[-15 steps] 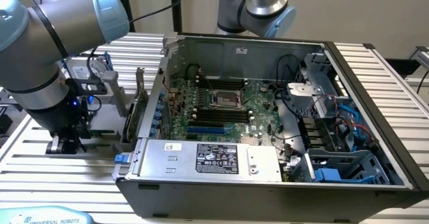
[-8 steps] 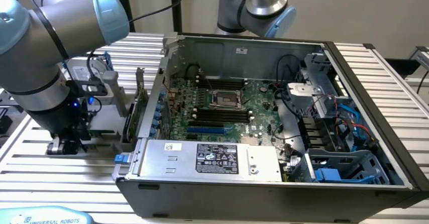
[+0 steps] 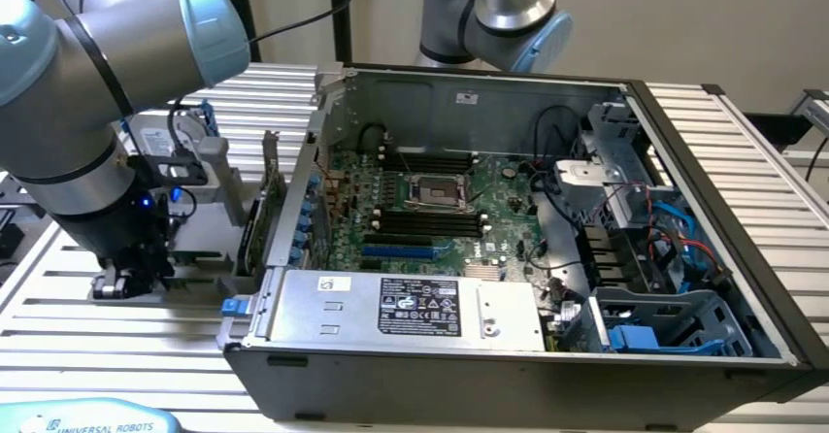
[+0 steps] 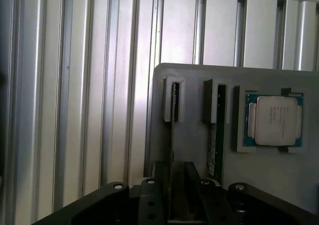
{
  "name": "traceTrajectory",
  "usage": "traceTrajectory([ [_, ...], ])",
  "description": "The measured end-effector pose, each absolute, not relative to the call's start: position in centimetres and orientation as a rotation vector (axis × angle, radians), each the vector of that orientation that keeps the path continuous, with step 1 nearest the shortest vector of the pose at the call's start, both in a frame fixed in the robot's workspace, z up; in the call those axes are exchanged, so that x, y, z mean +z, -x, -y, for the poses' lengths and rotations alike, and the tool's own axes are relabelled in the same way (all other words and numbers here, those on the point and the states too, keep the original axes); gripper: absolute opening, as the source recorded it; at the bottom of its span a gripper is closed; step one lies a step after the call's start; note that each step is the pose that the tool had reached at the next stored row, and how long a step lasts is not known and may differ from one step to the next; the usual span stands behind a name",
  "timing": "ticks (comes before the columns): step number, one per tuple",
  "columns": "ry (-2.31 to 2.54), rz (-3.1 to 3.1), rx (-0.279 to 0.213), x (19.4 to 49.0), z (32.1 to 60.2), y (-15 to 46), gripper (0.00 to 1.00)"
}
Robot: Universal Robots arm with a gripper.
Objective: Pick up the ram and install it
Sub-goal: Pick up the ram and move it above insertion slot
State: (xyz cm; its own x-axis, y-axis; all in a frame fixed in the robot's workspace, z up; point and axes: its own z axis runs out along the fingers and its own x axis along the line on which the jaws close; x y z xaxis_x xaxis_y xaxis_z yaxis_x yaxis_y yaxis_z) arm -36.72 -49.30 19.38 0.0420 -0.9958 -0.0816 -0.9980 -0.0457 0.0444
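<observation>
Two sticks are seen standing on edge in slots of a grey holder (image 4: 192,80), which is laid on the slatted desk (image 4: 75,110) and also carries a processor (image 4: 275,120). The ram (image 4: 174,130) is flanked by the fingers (image 4: 159,185) of the hand (image 4: 175,172), held apart with a sliver of gap either side. The second stick (image 4: 213,145) is set just beside. The hand is lowered at the exterior view's left of the case (image 3: 518,375).

Ram (image 4: 174,135) stood on edge in a narrow slot of grey holder plate (image 4: 259,175); seen edge-on as a long, thin dark strip, straight, not tilted. Far end seated in a raised grey bracket. Second ram stick (image 4: 213,140) in neighbouring slot, parallel, apart
</observation>
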Motion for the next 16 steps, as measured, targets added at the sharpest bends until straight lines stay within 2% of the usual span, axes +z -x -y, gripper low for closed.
traceTrajectory([
  [1, 2.25, -2.153, 0.14, 19.38, 49.3, 36.72, 0.23],
  [8, 2.25, -2.153, 0.14, 19.42, 49.3, 36.72, 0.21],
  [9, 2.25, -2.153, 0.14, 19.43, 49.3, 36.72, 0.14],
  [16, 2.249, -2.154, 0.14, 19.43, 49.3, 36.72, 0.14],
])
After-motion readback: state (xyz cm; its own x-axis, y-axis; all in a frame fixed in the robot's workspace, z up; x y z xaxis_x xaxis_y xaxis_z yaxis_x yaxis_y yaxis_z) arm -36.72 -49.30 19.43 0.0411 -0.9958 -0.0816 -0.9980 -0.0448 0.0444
